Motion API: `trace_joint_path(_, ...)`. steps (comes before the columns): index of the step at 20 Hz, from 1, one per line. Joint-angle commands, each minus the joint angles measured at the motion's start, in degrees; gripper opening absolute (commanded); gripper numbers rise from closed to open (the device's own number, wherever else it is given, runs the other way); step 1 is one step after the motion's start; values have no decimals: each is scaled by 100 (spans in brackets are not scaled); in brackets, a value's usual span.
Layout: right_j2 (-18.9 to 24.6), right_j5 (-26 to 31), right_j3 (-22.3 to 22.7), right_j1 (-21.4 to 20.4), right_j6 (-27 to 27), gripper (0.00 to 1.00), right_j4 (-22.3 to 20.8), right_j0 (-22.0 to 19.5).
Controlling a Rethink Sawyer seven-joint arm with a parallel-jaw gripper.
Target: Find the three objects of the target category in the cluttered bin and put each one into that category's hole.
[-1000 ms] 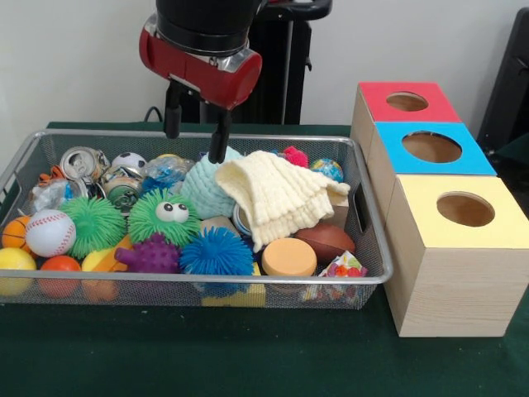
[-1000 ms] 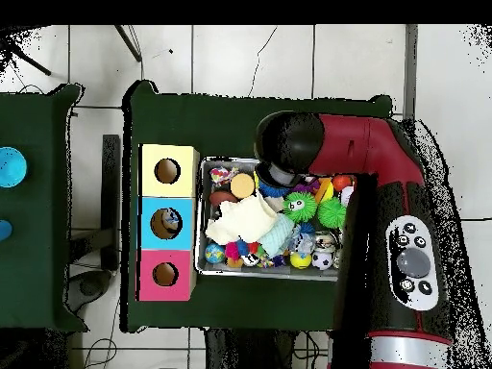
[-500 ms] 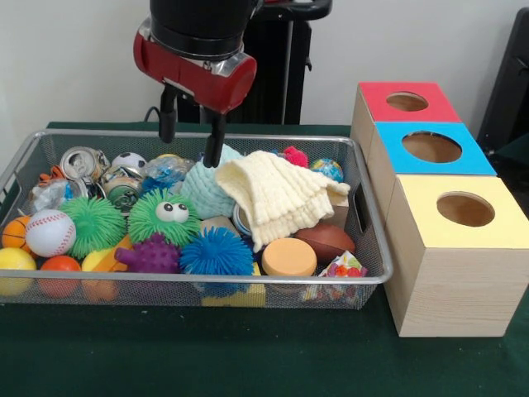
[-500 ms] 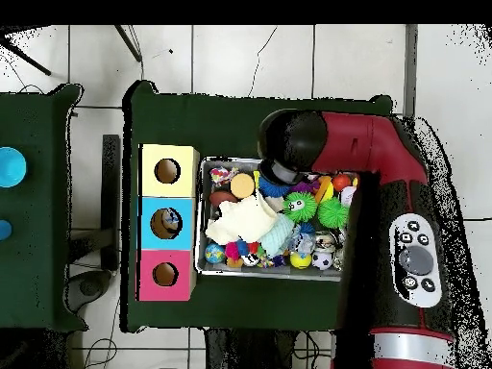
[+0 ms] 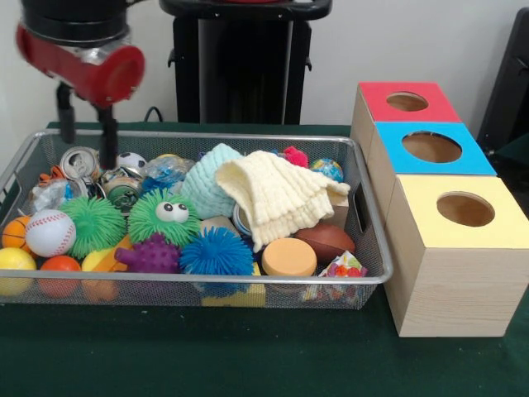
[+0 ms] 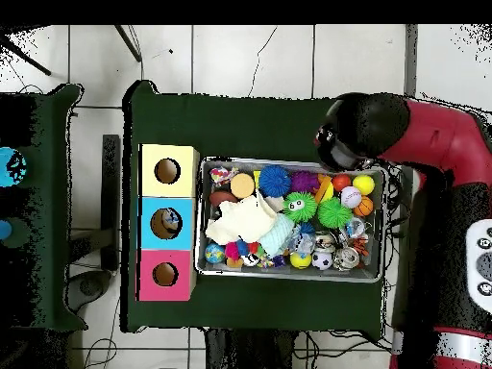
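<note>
A wire mesh bin (image 5: 207, 279) holds mixed clutter. A cream cloth (image 5: 277, 194) lies over a teal knitted piece (image 5: 207, 186) in the middle. Crushed cans (image 5: 83, 161) and a small soccer ball (image 5: 128, 161) sit at the back left. Green spiky balls (image 5: 95, 222), a baseball (image 5: 50, 231), a purple spiky ball (image 5: 153, 255) and a blue one (image 5: 216, 252) fill the front. My gripper (image 5: 86, 151) hangs open and empty high near the bin's front edge, left of the middle. In the overhead view the arm (image 6: 370, 139) hides the gripper.
Three wooden boxes with round holes stand right of the bin: red top (image 5: 384, 103), blue top (image 5: 388, 136), yellow top (image 5: 430, 240). An orange disc (image 5: 288, 256) and a brown football (image 5: 325, 241) lie at the bin's front right. Green cloth (image 5: 248, 356) covers the table.
The arm has swung from above the blue spiky ball to near the left part of the bin's front edge in the front view. Its fingers stayed open and empty. The bin's contents have not moved.
</note>
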Motion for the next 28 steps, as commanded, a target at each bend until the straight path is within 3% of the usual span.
trace_joint_path(1,608,685,-362,430,-2137,100,-220,-214)
trace_joint_path(4,546,257,333,249,-1880,100,-121,-167)
trace_joint_path(9,362,-447,1533,-402,-1297,100,14,-80)
trace_joint_path(12,326,-664,1907,-649,-1099,100,35,-52)
trace_joint_path(17,279,-628,2115,-783,-865,100,52,37)
trace_joint_path(25,309,100,1714,-553,-920,100,104,132)
trace_joint_path(28,300,48,1779,-563,-900,100,140,138)
